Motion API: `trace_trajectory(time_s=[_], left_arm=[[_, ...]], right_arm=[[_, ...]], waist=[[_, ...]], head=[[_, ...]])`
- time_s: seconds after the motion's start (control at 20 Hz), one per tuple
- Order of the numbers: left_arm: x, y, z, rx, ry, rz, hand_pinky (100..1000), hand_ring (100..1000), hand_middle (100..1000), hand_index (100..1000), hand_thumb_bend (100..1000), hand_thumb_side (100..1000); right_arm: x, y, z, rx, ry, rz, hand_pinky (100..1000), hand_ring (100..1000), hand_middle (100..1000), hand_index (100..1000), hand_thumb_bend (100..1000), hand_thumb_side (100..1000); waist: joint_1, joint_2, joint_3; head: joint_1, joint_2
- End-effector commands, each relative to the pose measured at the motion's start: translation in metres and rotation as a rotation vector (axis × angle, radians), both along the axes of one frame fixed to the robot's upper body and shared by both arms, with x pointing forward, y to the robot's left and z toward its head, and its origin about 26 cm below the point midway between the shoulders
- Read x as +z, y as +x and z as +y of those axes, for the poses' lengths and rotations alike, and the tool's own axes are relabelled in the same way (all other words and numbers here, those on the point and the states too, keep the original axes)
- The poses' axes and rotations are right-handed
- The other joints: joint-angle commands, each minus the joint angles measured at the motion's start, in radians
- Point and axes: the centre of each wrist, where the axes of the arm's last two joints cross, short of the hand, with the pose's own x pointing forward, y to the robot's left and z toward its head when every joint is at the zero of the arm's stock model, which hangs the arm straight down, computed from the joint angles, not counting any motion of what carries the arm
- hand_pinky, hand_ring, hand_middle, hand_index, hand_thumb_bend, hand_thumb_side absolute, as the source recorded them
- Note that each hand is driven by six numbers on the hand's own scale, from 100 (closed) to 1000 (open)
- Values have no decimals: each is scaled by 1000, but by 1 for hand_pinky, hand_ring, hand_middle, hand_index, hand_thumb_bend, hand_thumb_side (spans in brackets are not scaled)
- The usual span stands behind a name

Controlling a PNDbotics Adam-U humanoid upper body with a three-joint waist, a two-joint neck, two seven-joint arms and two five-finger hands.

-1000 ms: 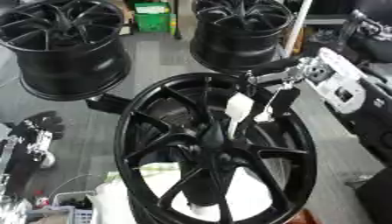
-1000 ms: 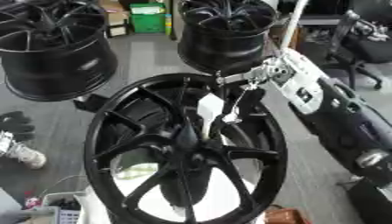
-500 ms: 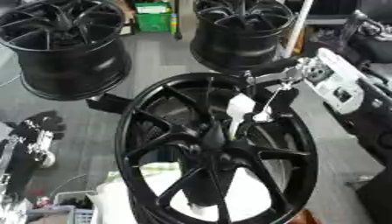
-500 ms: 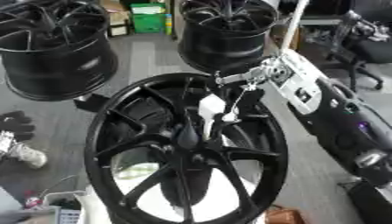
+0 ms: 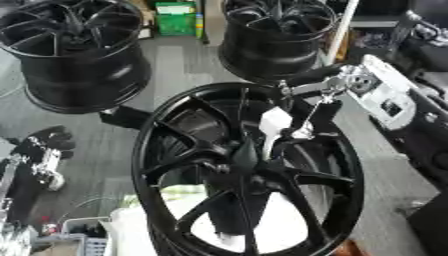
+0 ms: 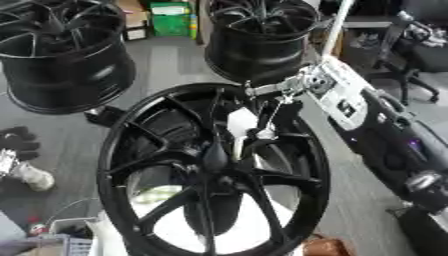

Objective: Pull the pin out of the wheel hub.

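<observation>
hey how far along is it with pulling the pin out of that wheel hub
Done: the right hand has reached over the black wheel, fingers pointing down toward the hub. In hand: its fingers sit by a pale piece just above the hub; whether that is the pin, or gripped, I cannot tell. Left: drawing it clear. The left hand rests at the lower left.

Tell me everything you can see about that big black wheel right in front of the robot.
The big black wheel is a glossy, metal-looking car rim with thin spokes running from a dark central hub to a deep round rim. It fills the middle of the view, its face tilted up toward the camera, and something pale shows through the spokes below. The right hand reaches in from the upper right and over the spokes just above the hub, with a small white piece beside its fingers.
</observation>
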Motion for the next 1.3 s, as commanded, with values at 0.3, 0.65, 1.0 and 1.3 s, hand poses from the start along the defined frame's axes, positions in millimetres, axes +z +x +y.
trace_trajectory(time_s=[0.3,0.65,1.0,1.3], left_arm=[[9,2,-2,-5,8,-31,752,724,681,795,216,605],[8,2,-1,-3,6,-29,753,724,681,795,216,606],[8,1,-1,0,5,-28,753,724,681,795,216,607],[8,1,1,8,7,-27,753,723,681,795,215,607]], right_arm=[[25,3,-3,61,14,-74,629,526,431,527,100,100],[50,-2,-8,39,138,-148,616,493,332,434,100,100],[80,-11,-23,-7,265,-222,616,486,312,419,100,100],[108,-26,-57,-92,360,-337,621,488,304,415,100,108]], waist=[[2,-7,0],[1,-7,-4],[2,-8,-11],[1,-7,-19]], head=[[-3,5],[-1,5],[3,5],[9,5]])
